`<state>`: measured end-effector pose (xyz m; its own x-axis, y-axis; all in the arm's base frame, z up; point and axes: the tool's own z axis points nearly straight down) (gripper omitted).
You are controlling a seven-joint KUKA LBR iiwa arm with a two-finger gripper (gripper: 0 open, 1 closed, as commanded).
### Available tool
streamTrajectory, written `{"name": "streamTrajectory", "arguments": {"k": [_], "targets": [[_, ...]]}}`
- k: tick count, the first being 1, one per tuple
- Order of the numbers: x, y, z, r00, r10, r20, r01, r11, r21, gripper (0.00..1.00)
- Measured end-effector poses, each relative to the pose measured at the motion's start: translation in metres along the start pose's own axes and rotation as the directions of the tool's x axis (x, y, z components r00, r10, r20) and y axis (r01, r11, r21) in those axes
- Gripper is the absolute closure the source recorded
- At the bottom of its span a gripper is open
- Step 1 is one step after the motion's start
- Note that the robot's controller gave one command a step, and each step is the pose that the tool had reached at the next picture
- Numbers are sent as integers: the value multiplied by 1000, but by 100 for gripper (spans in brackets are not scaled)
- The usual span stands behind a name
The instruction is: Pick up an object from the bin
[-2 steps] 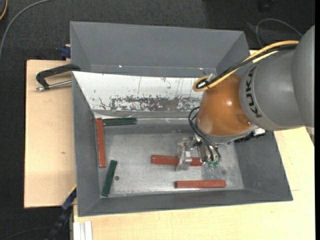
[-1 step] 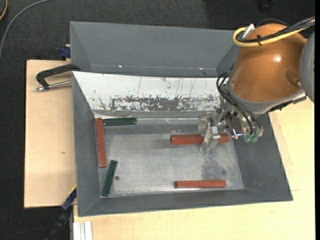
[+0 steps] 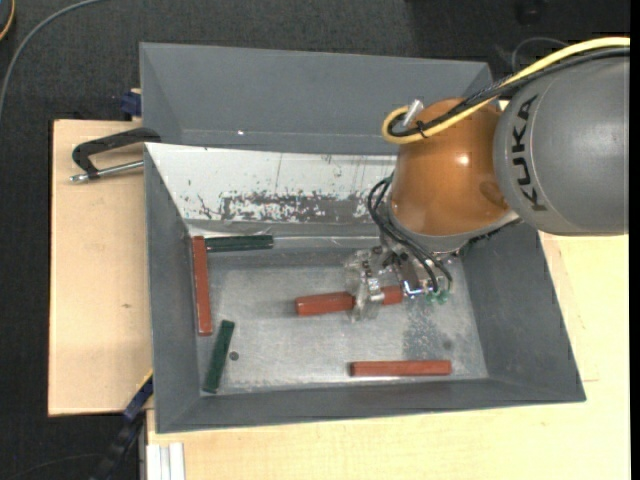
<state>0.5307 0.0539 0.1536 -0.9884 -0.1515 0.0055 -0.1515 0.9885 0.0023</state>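
Grey metal bin (image 3: 520, 298): sloped walls around a flat, dull, speckled floor. The back wall is brighter and streaked with dark scratches and specks.
Surroundings: dark carpet (image 3: 300, 8) beyond the bin's far side, with a thin pale cord (image 3: 100, 3) curving across its upper left. Pale wood runs along the near edge.
Arm: a broad grey link (image 3: 585, 138) lettered KUKA comes in from the right. It ends in a rounded orange cover (image 3: 445, 183) with a yellow cable (image 3: 540, 63) looped over it and dark wires hanging beneath.
Thing at the gripper (image 3: 368, 296): the middle red bar (image 3: 322, 305), a long, flat, brick-red stick. It lies nearly level on the floor close to the bin's centre. Its left part is in plain sight, and a short red stub shows on the gripper's right side.
Gripper state: down at floor level, set right across that bar. Whether it stands wide or narrow, or has the bar in its grasp, cannot be told from this angle.
Other red sticks: the left red bar (image 3: 203, 288) runs along the left wall. The front red bar (image 3: 400, 369) lies flat near the front wall, well apart from the gripper.
Green sticks: the back green bar (image 3: 238, 243) lies by the back wall. The corner green bar (image 3: 218, 355) is tilted in the front left corner.
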Motion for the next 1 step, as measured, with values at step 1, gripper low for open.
{"name": "streamTrajectory", "arguments": {"k": [1], "targets": [[19,8,-126,985,-170,19,169,986,5,100]]}}
